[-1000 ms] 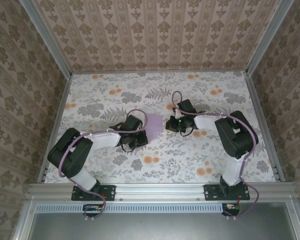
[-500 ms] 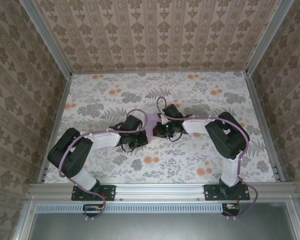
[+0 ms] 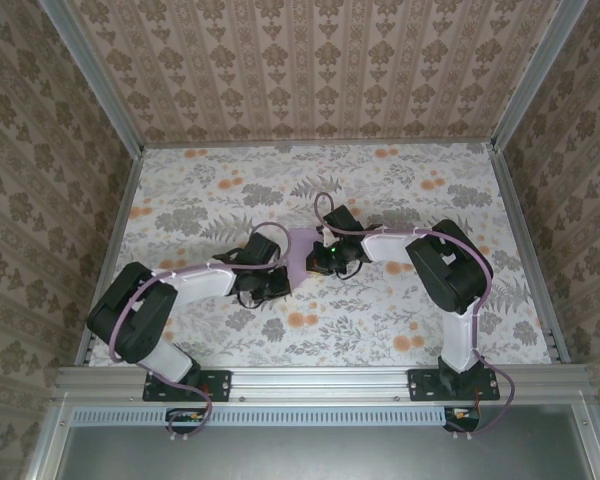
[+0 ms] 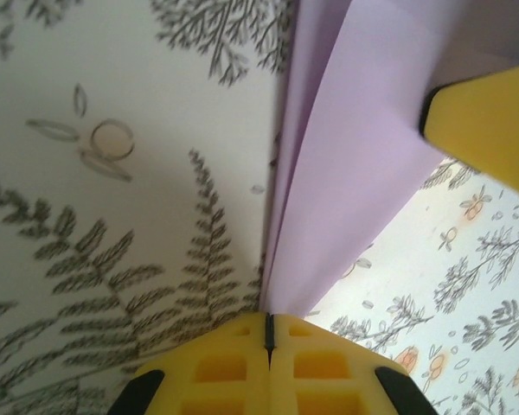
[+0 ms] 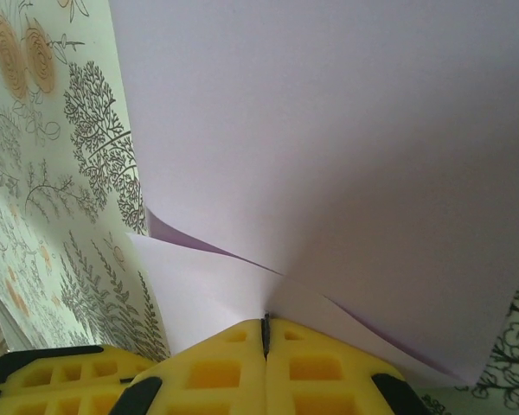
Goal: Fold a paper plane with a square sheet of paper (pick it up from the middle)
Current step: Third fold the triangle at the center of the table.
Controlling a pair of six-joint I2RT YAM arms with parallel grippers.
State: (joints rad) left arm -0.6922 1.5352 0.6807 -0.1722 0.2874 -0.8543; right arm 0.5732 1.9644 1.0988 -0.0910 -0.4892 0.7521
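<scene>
Location: the square sheet of paper (image 3: 302,250) sits at centre frame in the top view, over the floral table (image 3: 410,190), between the left hand (image 3: 283,272) and the right hand (image 3: 316,262). Both hands are shut, each pinching the sheet. The left wrist view shows doubled layers running from the pads to the upper right, where a yellow finger (image 4: 493,121) touches them. The right wrist view shows a broad face with creases converging at the pads.
</scene>
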